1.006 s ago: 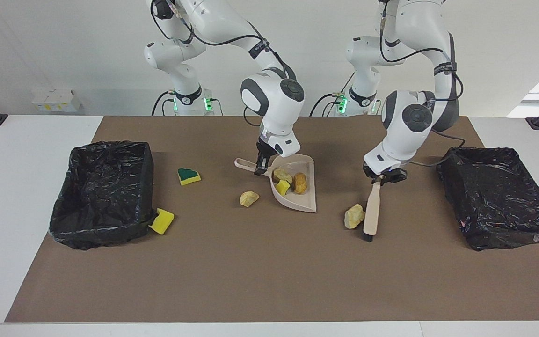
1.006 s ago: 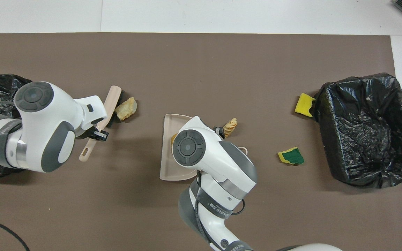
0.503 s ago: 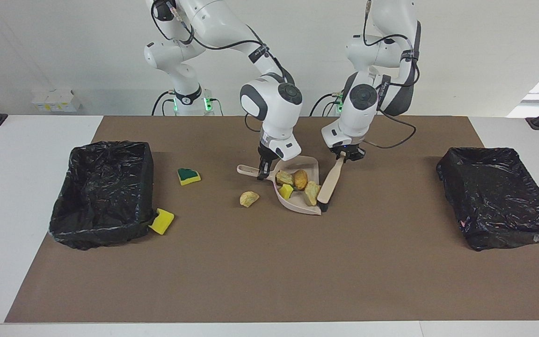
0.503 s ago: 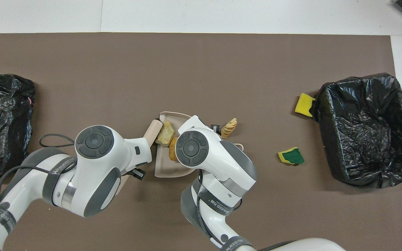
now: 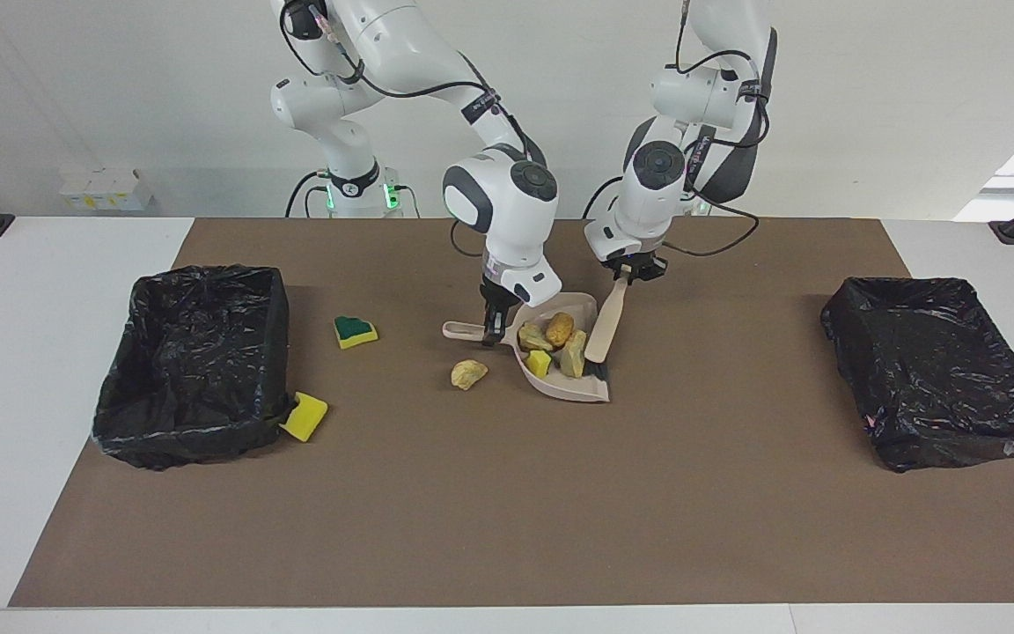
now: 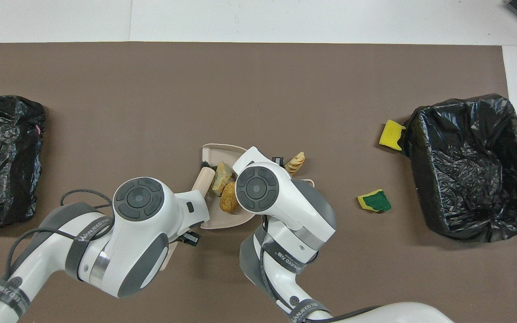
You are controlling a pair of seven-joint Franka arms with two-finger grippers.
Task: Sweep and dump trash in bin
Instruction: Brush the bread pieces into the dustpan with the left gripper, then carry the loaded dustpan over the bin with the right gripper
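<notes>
Trash (image 5: 553,345) is sitting partly gathered: four pieces, a brown lump, two pale chunks and a yellow scrap, are lying in the beige dustpan (image 5: 570,391) at the middle of the frame. The right gripper (image 5: 493,332) is keeping its fingers clamped on the dustpan's handle, while the left gripper (image 5: 627,275) is gripping the brush (image 5: 602,331), whose bristles are resting at the pan's open edge. Three scraps are waiting outside: a pale chunk (image 5: 468,373) just beside the pan, a green-backed sponge (image 5: 354,331) at centre left, and a yellow sponge (image 5: 305,416) touching the black-lined bin (image 5: 193,440) at the left of the frame. Nothing seems dumped yet; I judge roughly half the sweeping done. A second lined bin (image 5: 938,436) is standing at the right. The brown mat (image 5: 507,511) is covering the white counter (image 5: 32,352), with a plain white wall (image 5: 120,88) rising at the top.
</notes>
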